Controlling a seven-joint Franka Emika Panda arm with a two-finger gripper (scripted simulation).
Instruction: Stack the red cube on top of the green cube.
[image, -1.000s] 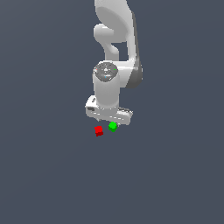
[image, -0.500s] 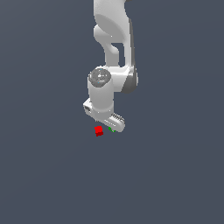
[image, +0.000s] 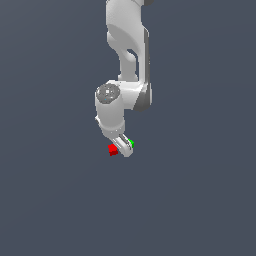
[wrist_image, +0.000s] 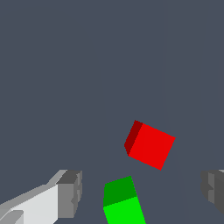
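In the exterior view, you have the gripper (image: 124, 148) low over the plain grey floor (image: 200, 200), with the red cube (image: 112, 149) peeking out just beside it on the exterior view's left and only a sliver of the green cube (image: 131, 144) showing on its other side; from here you cannot tell how the jaws stand. In the wrist view, the jaws are plainly apart: one finger pad (wrist_image: 70, 194) and the other (wrist_image: 214, 190) sit wide of each other with nothing between them gripped. The red cube (wrist_image: 150, 145) lies turned at an angle, just beside the green cube (wrist_image: 123, 205) but apart from it, neither one stacked. Treat the red cube as light, rigid and smooth-faced, likely to slip if pinched on its corners, so turn your wrist to match its tilt and close on two opposite flat sides, centred. No brand, label or writing shows on anything.
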